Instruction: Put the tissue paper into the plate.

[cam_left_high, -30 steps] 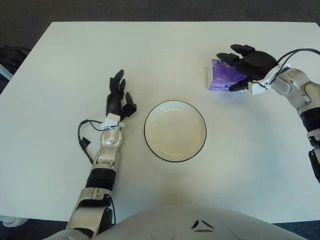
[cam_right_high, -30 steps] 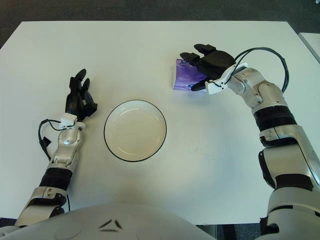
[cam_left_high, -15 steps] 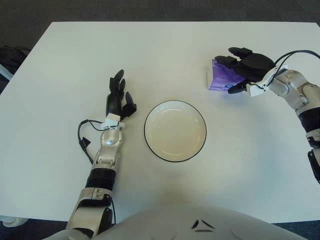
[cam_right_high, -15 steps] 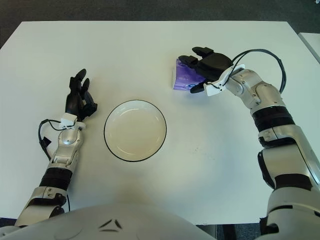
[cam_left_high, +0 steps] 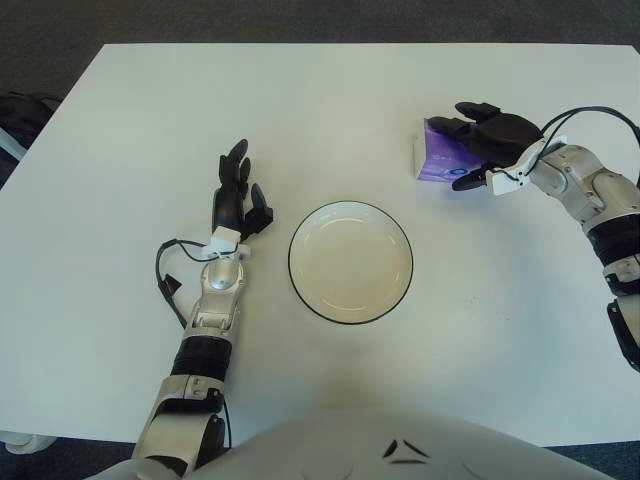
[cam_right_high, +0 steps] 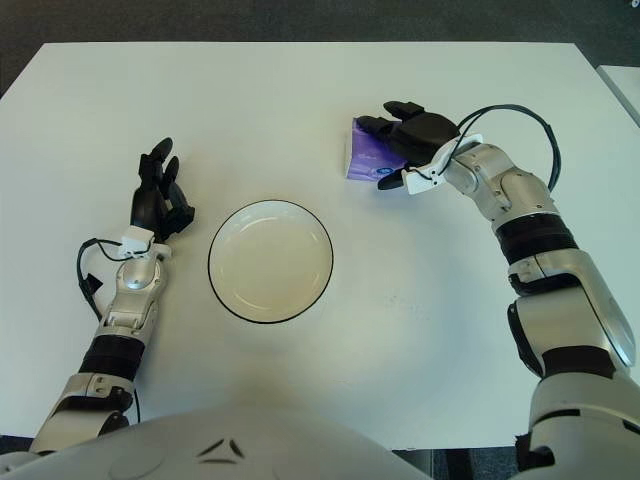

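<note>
Purple tissue packet [cam_left_high: 438, 158] on white table [cam_left_high: 130, 130], far right of plate [cam_left_high: 350, 262].

Right hand [cam_left_high: 492, 142] laid over packet's right side, fingers draped across its top, thumb low at near edge; whether actually gripping, cannot tell. Packet flat, apart from black-rimmed white plate at table centre. Left hand [cam_left_high: 236, 201] left of plate, fingers extended, relaxed, holding nothing.

tissue paper [cam_right_high: 364, 160]: purple pack, right part hidden under right hand [cam_right_high: 412, 140]; grip contact cannot be told. right forearm: cut off by frame edge in left eye view.
</note>
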